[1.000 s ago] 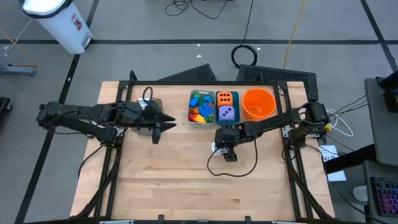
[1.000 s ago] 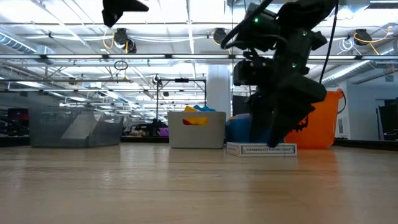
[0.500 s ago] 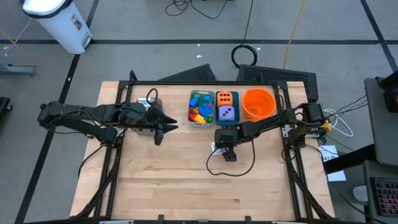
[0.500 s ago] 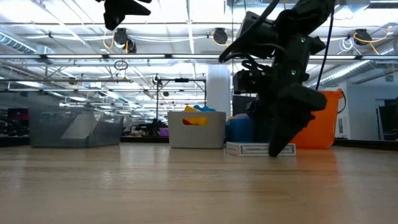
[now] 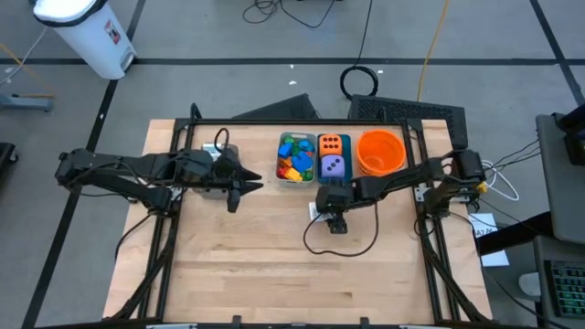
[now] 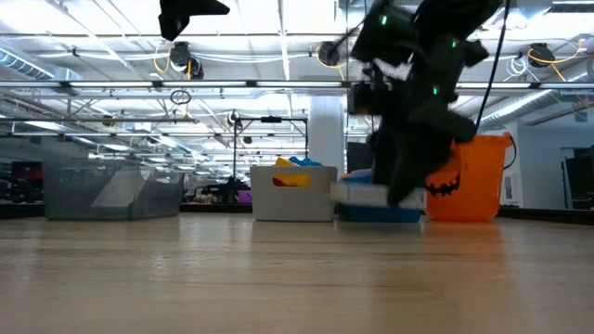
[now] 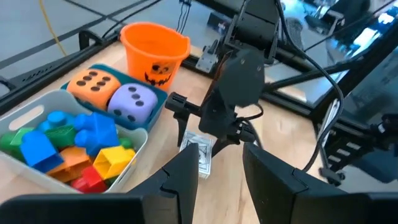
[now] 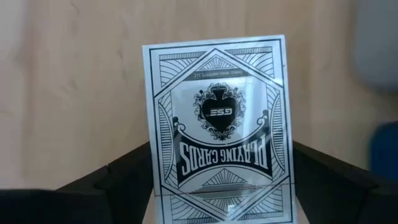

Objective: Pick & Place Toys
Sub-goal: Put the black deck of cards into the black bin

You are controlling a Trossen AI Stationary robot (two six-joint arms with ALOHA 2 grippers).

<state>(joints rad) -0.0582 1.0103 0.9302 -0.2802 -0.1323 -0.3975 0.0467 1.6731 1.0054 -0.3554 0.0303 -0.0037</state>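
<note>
Up comes the white card packet: a second ago it lay flat on the table in front of the bins, and now the right gripper has it clamped between its fingers and clear of the wood, just in front of the teal bin. That bin already holds the orange die and the purple die; the grey bin beside it is full of coloured bricks. Only this packet looks left to place. Off to the side, the left gripper hovers, jaws slightly parted and empty.
</note>
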